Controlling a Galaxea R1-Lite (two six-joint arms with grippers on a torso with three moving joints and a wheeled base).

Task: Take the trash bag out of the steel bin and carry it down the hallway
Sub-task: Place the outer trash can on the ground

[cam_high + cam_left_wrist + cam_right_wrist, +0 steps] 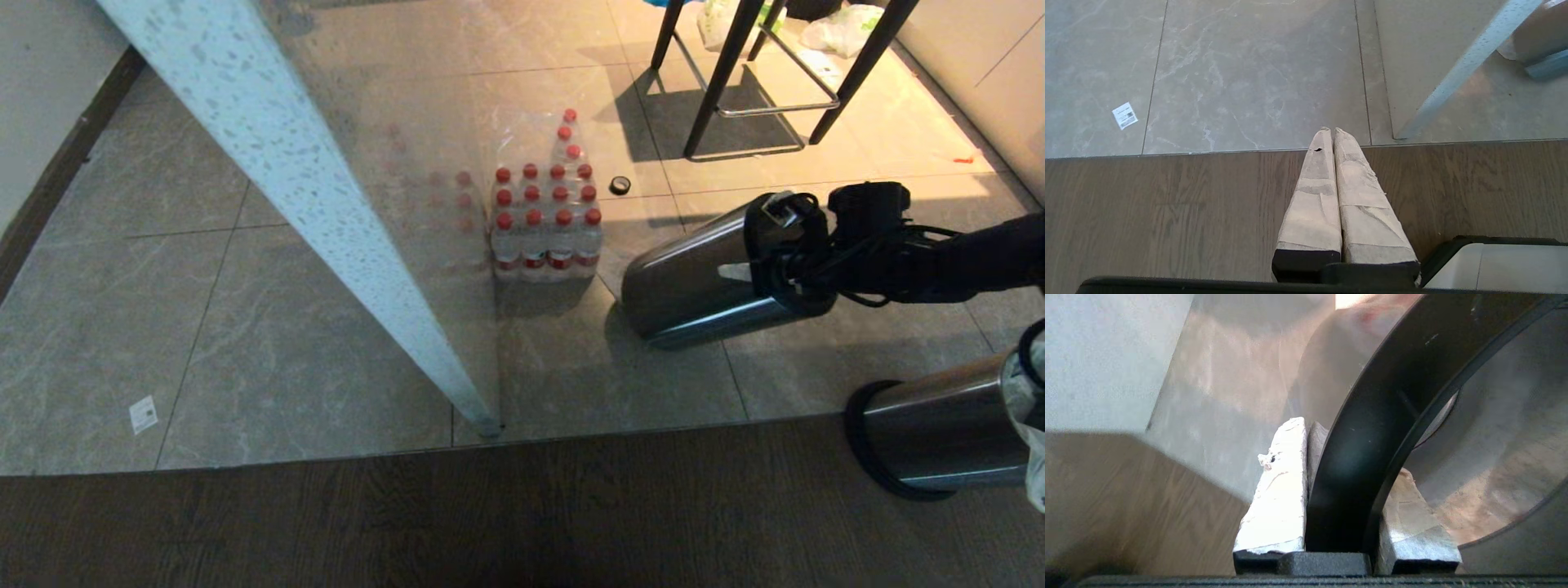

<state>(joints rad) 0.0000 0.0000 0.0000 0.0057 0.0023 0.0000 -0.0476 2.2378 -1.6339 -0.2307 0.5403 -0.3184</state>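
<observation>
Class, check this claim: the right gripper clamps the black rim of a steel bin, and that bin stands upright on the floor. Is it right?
Not quite. The right gripper does clamp the black rim, but the bin is tipped on its side, not upright. The head view shows this.

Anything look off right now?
Yes: the shiny steel bin is tipped on its side, its black rim clamped by the right gripper. A black tape roll lies loose near the red-capped bottle pack.

Warm backlight, perhaps motion-blurred wrist view
</observation>
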